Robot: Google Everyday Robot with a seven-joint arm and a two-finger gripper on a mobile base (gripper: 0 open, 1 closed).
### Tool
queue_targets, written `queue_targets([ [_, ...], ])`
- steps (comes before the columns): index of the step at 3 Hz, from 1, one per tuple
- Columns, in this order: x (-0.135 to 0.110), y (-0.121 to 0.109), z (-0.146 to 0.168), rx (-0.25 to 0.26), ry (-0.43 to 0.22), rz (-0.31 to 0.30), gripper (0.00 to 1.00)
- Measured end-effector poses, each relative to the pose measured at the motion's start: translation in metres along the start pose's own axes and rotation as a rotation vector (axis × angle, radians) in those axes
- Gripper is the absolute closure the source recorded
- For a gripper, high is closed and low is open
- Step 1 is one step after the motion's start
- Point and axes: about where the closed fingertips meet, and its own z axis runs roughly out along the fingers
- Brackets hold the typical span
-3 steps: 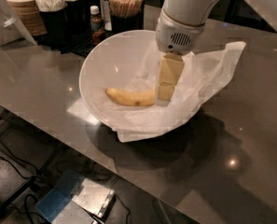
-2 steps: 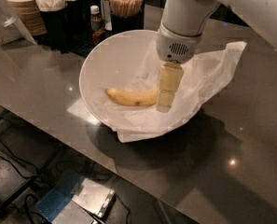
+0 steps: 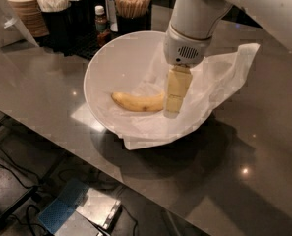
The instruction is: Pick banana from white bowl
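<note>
The hand (image 3: pixel 171 111) is seen inside the white bowl (image 3: pixel 115 62), pointed straight down from the pale wrist housing above the bowl's right half. Compared with a second ago, it has been lowered deeper into the bowl, and its tip has been brought down to the level of the banana (image 3: pixel 135 102). The banana is found lying on its side on the bowl's floor, left of centre, where it lay before; its right end is met by the hand's yellowish tip. Whether the hand is open or closed on the fruit cannot be told, since it is viewed edge-on.

The bowl is lined with crinkled white paper (image 3: pixel 224 77), which sticks out past the right rim above the grey counter (image 3: pixel 42 87). Behind the bowl, a small bottle (image 3: pixel 102 19) and a holder of wooden sticks (image 3: pixel 132 1) are placed.
</note>
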Motion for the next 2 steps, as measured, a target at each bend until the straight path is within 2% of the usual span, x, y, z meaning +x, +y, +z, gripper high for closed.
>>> queue_targets([
  [1, -0.0135, 0.0012, 0.0034, -0.011, -0.026, -0.092, 0.0],
  [2, -0.0135, 0.0012, 0.0034, -0.011, -0.026, -0.092, 0.0],
])
